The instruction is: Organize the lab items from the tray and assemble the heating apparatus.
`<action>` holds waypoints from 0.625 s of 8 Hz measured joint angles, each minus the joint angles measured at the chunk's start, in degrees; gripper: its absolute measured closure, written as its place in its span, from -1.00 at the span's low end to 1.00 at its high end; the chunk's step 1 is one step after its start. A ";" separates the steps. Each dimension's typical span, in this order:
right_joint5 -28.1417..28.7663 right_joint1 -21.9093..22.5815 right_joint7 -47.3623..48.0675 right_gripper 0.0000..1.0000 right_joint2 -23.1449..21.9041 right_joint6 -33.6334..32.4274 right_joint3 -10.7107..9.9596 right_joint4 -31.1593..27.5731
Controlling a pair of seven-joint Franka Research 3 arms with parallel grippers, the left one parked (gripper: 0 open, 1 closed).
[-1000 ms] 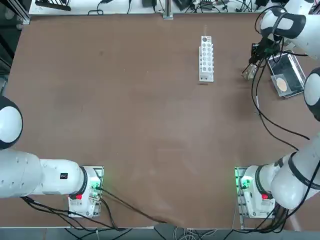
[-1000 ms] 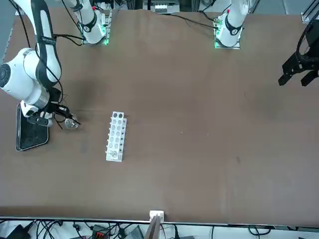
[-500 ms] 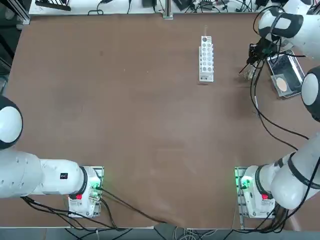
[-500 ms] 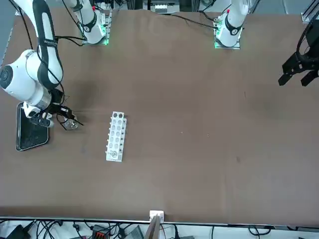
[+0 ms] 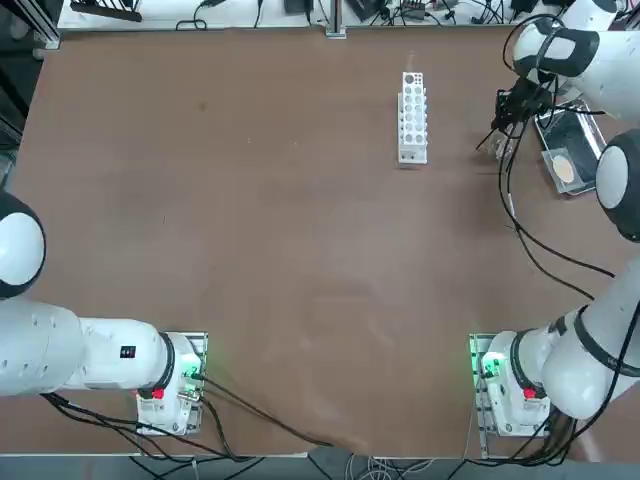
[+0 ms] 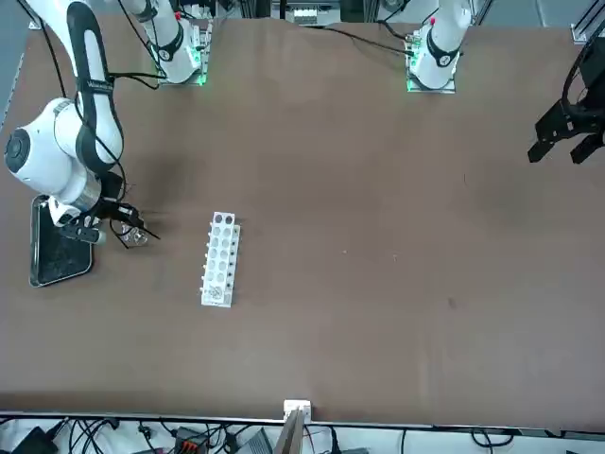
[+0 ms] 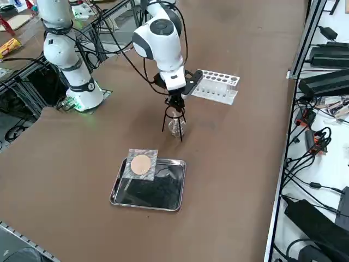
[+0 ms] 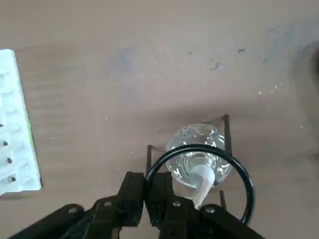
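Observation:
My right gripper (image 8: 155, 191) is shut on the rim of the thin black wire tripod (image 8: 199, 177). The tripod's ring sits above the small clear glass burner (image 8: 198, 158), and its legs come down around it. In the right side view the gripper (image 7: 175, 102) hangs straight over the tripod (image 7: 172, 117) and burner (image 7: 176, 127); whether the legs touch the table I cannot tell. The shiny metal tray (image 7: 173, 197) lies nearer that camera, with the grey gauze mat (image 7: 142, 163) and its beige disc resting on its edge. From overhead, the gripper (image 5: 510, 108) and burner (image 5: 499, 148) are just left of the tray (image 5: 583, 127).
The white test tube rack (image 5: 412, 115) lies left of the burner in the top view, a short way off, and also shows in the front view as the rack (image 6: 220, 257). Black cables hang from the right arm (image 5: 520, 215) over the table.
My right gripper has shifted slightly toward the table's middle with the tripod in its grip. The burner, tray and mat have stayed in place.

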 joint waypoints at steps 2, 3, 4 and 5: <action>0.00 -0.10 -1.57 0.79 0.56 0.36 -0.13 0.32; 0.00 -0.13 -1.82 0.78 0.59 0.35 -0.15 0.35; 0.00 -0.13 -1.87 0.73 0.62 0.35 -0.16 0.35; 0.00 -0.13 -1.92 0.69 0.75 0.35 -0.23 0.35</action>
